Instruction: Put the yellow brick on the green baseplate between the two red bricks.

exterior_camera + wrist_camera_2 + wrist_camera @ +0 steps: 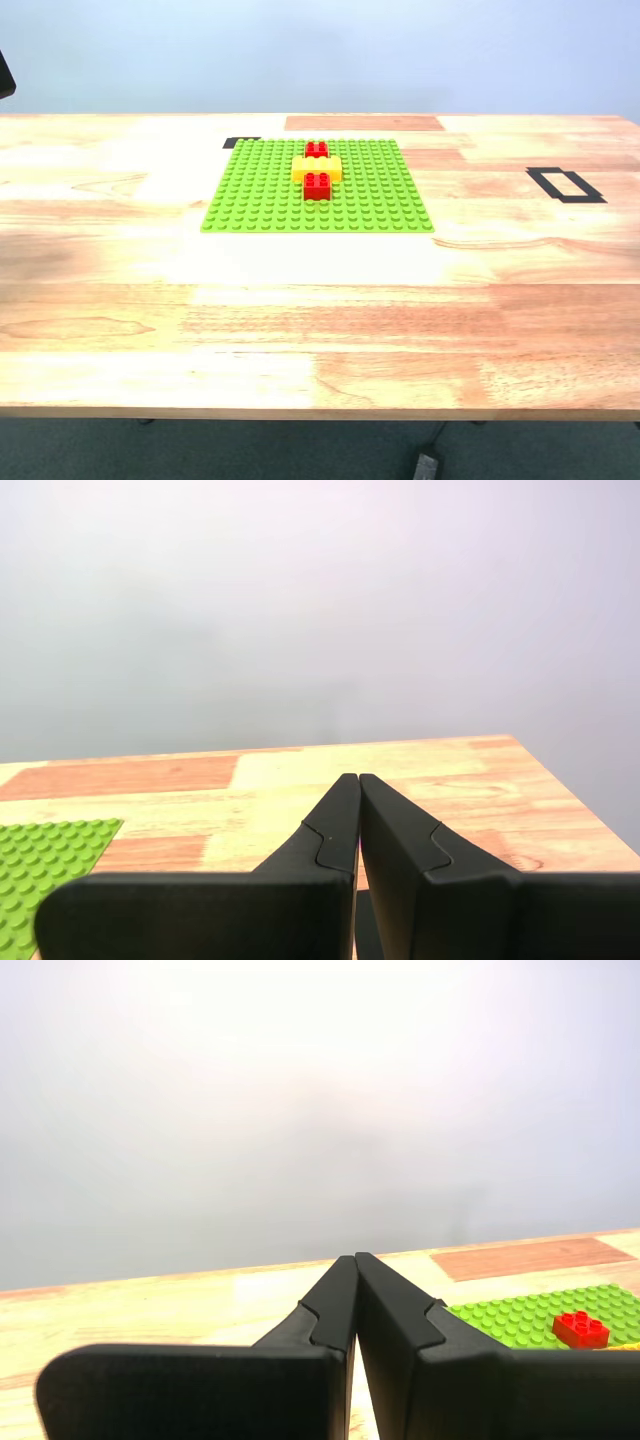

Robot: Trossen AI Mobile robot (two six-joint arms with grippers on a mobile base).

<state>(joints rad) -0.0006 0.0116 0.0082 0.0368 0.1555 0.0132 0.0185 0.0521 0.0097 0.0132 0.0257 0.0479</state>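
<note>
Wooden table (320, 300), yellow brick (317, 168) between red bricks (317, 185) (partly hidden), both pincers closed, empty.

The yellow brick (317, 167) sits between the two red bricks (317, 185) on the green baseplate (260, 195).

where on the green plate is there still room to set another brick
The green baseplate is bare on both flanks of the brick stack and along its near rows. Only the middle column is crowded: the yellow brick sits between the two red bricks.
</note>
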